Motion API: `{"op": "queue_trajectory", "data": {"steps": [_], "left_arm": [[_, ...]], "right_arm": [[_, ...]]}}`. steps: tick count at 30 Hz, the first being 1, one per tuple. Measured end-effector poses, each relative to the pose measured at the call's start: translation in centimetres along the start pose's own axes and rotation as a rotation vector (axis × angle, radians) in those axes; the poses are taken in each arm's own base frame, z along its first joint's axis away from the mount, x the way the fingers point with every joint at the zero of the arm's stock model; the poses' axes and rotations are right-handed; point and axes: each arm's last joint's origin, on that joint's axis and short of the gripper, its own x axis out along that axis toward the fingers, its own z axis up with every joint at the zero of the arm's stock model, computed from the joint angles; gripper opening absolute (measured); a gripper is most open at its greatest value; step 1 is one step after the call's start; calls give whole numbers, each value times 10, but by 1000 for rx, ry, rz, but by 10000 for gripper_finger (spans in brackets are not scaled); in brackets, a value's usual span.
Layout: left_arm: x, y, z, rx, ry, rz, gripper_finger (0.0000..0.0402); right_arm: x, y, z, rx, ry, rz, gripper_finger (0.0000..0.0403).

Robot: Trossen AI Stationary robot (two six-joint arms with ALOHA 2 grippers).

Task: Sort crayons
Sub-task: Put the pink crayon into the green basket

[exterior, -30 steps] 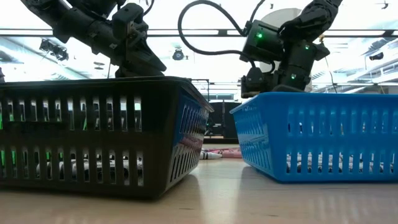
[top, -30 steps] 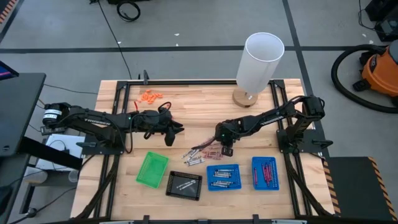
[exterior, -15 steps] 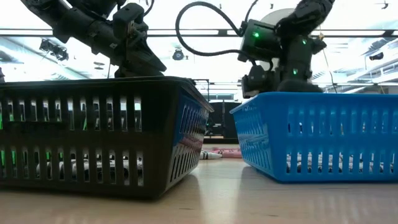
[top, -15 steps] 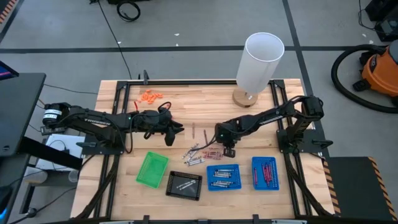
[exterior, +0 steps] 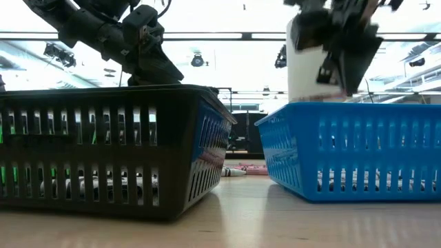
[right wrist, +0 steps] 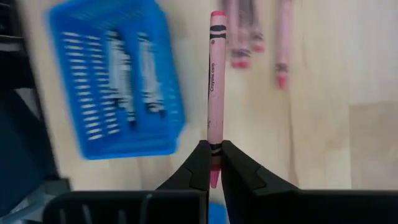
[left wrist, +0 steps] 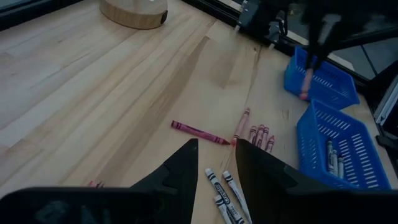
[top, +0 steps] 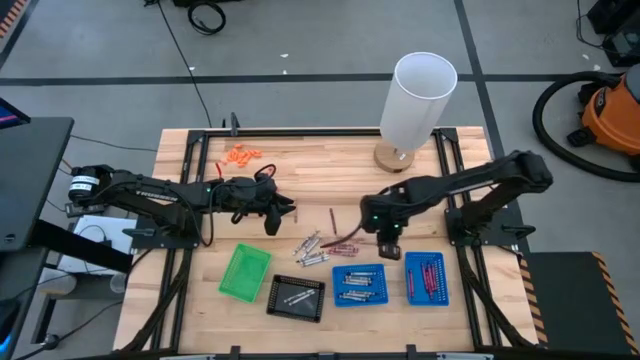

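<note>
Loose crayons lie flat on the wooden table: grey-white ones (top: 312, 250), pink ones (top: 345, 243) and one maroon (top: 332, 217); they also show in the left wrist view (left wrist: 199, 132). My right gripper (top: 388, 236) is shut on a pink crayon (right wrist: 215, 74) above the table, between the pile and the two blue trays (top: 358, 284) (top: 426, 277). My left gripper (top: 278, 212) hovers left of the pile, open by a narrow gap (left wrist: 216, 146) and empty. My right gripper pinches the pink crayon near its pointed end (right wrist: 215, 142) between its two fingers. The crayon runs along the fingers and sticks out past their tips. It hangs about upright below the gripper (left wrist: 306, 81), lifted clear of the table.
A green tray (top: 245, 272) and a black tray (top: 296, 297) stand at the near edge, left of the blue trays. A tall white cylinder on a wooden base (top: 415, 100) stands at the far right. Orange bits (top: 243, 154) lie at the far left.
My right gripper has risen from the crayon pile with the pink crayon and gone toward the table's right edge, nearer the blue trays. The crayon is now lifted clear.
</note>
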Motion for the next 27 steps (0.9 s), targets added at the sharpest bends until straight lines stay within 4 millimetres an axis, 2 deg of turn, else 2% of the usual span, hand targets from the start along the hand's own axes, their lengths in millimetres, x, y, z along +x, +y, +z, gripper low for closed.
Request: {"op": "queue_trajectory", "data": {"steps": [3, 6, 11, 14, 22, 27], "left_arm": [[0, 0, -1, -35, 16, -20, 117], [-1, -5, -3, -59, 77, -137, 117], [-3, -28, -8, -10, 83, -287, 117], [-3, -36, -11, 17, 53, -287, 117], [-6, -45, 0, 37, -114, -269, 117], [-5, -47, 6, 44, -203, -274, 117]], "right_arm": [[-8, 7, -1, -36, -63, 1, 29], [-8, 10, 3, -31, -108, 21, 30], [0, 17, 28, -59, -298, 87, 30], [1, 18, 42, -49, -433, 72, 30], [-3, 18, 71, -77, -723, 52, 30], [-4, 16, 78, -55, -805, 13, 30]]}}
